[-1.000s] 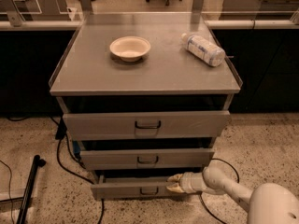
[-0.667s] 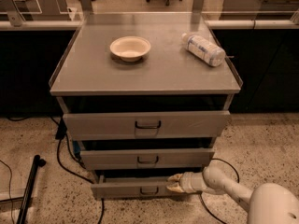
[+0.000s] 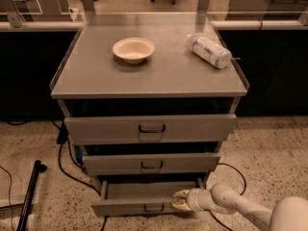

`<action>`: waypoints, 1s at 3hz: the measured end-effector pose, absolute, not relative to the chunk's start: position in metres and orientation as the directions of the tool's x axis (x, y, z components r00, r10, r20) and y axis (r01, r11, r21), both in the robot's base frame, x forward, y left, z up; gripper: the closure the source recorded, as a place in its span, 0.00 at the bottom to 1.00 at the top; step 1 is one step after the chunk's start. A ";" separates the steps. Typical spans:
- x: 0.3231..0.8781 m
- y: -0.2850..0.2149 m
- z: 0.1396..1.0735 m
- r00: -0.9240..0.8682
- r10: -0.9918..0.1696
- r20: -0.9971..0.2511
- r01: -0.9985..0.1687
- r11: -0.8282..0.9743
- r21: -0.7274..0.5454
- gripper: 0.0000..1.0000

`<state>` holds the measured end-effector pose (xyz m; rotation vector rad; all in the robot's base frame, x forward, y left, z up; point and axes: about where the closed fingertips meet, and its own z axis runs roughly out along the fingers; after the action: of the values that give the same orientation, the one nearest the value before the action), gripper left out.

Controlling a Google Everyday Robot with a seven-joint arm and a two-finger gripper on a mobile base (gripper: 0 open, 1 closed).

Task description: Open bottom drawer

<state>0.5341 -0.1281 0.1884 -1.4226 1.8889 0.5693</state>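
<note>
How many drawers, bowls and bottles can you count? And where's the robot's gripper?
Drawers: 3, with the bottom drawer partly open
Bowl: 1
Bottle: 1
Gripper: 1, at the bottom drawer's front, right of its handle
Total: 6

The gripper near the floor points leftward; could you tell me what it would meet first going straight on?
The gripper sits at the grey metal bottom drawer, so it would probably meet its front near the small dark handle; depth is unclear.

Warm, dim overhead light, soft sheen on the cabinet top (image 3: 159, 76), black shadow beneath it, gripper (image 3: 180, 199) pale at the front right of the bottom drawer (image 3: 130, 208).
</note>
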 end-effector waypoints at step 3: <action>0.534 -0.128 0.189 -0.157 -0.646 -0.747 -0.951 0.302 -0.061 0.29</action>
<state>0.5339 -0.1282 0.1891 -1.4227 1.8889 0.5695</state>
